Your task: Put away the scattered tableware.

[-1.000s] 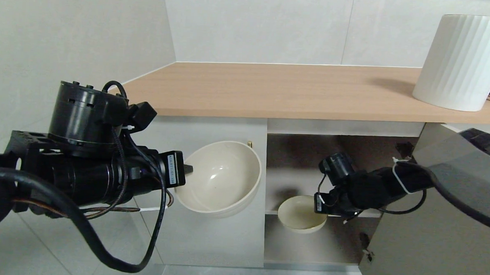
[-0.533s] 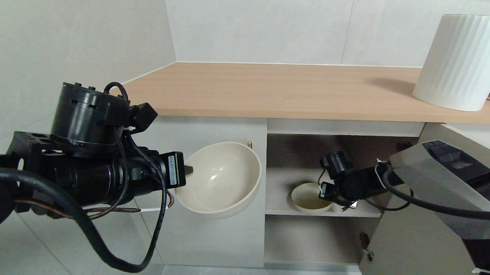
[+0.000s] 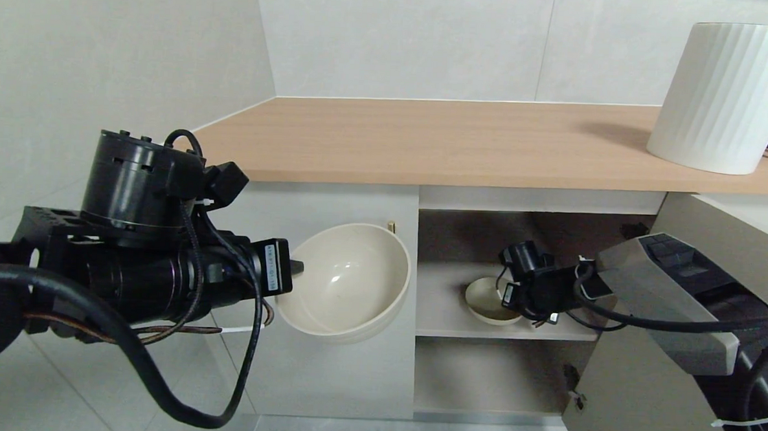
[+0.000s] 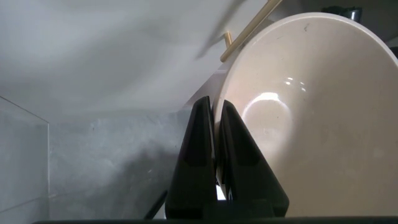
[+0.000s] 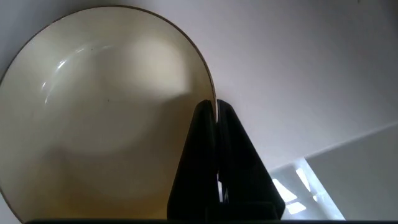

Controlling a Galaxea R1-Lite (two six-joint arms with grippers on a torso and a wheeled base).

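At left, large bowl (image 3: 345,285) before the closed door (image 3: 325,375); at right, small bowl (image 3: 484,302) inside the open cabinet (image 3: 441,307).

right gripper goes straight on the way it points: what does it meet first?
Likely the shelf board just under the small bowl held in the right gripper; nothing else shows between, though depth is unclear.

Shelf (image 3: 441,312) open left of my right gripper (image 3: 505,297) and small bowl (image 3: 487,304); lower bay (image 3: 487,375) free. Closed door (image 3: 325,375) blocks my large bowl (image 3: 348,282).
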